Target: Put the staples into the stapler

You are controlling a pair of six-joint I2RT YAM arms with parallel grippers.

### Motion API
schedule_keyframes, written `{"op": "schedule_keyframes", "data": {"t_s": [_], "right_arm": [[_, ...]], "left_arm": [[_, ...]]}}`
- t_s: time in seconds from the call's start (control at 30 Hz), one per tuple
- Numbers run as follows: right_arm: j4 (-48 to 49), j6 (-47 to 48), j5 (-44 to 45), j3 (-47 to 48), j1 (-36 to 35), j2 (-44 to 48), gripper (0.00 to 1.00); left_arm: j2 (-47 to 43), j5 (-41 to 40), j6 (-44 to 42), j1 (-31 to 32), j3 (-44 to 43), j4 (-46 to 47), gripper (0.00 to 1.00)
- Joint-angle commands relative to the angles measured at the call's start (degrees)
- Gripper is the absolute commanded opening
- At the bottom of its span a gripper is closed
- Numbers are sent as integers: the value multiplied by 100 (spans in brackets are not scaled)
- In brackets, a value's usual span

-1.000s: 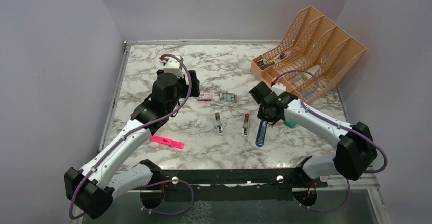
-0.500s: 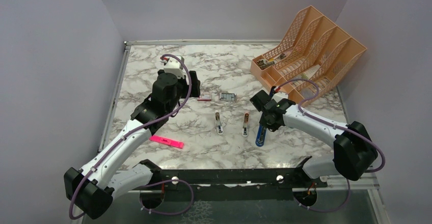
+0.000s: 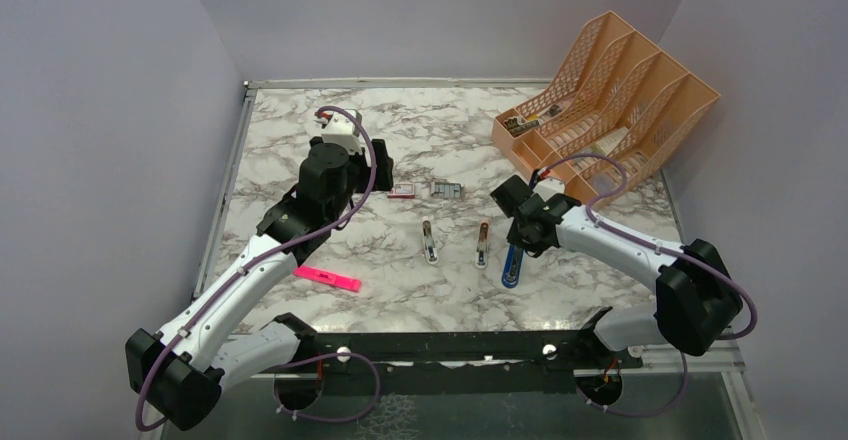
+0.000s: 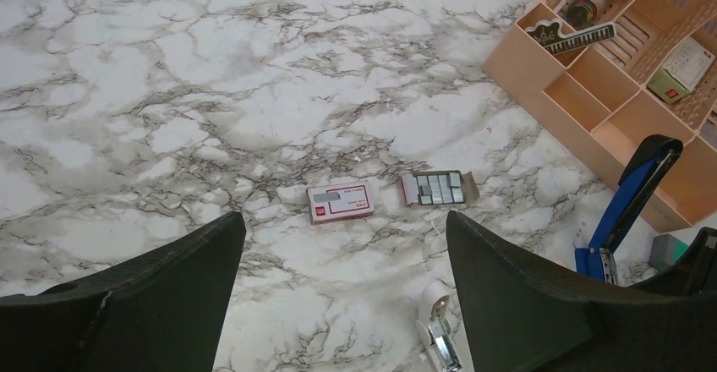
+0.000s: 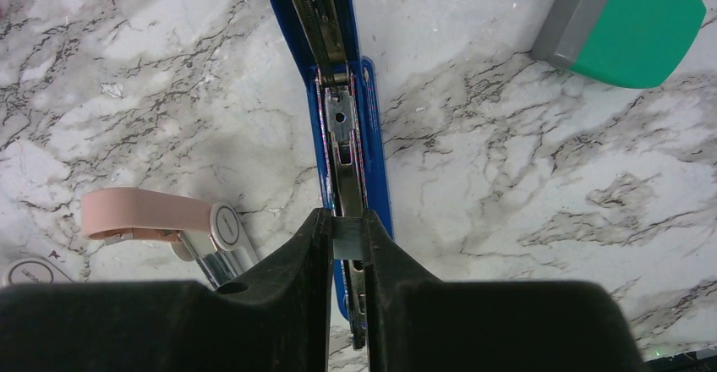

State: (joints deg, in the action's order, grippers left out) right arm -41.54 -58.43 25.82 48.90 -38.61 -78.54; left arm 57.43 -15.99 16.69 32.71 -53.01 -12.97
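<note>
Staples point(image 5: 347, 238) sit pinched in the narrow right gripper point(image 5: 347, 221), which just came down and nearer over the opened blue stapler point(image 5: 373, 118), so seating them looks next, while farther back the left gripper point(image 4: 345, 220) hangs wide above the red-and-white box point(image 4: 340, 200).

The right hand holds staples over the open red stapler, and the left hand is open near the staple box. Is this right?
The stapler is blue, not red; the right wrist view shows it. The right hand holds staples over it, and the left hand is open near the staple box.
</note>
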Motion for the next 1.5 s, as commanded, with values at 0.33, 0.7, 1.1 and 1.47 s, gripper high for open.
{"op": "schedule_keyframes", "data": {"t_s": [0.33,0.7,1.1,1.47], "right_arm": [[137,14,43,-135,25,-30,20],[326,202,-77,-183,23,-61,20],[223,252,-11,-107,25,29,20],[-27,211,131,-34,28,106,20]], "left_arm": [[-25,115,-25,-13,-128,30,89],[-4,113,-16,-13,-121,32,89],[37,122,-8,-11,-113,32,89],[54,157,27,-10,-87,32,89]]}}
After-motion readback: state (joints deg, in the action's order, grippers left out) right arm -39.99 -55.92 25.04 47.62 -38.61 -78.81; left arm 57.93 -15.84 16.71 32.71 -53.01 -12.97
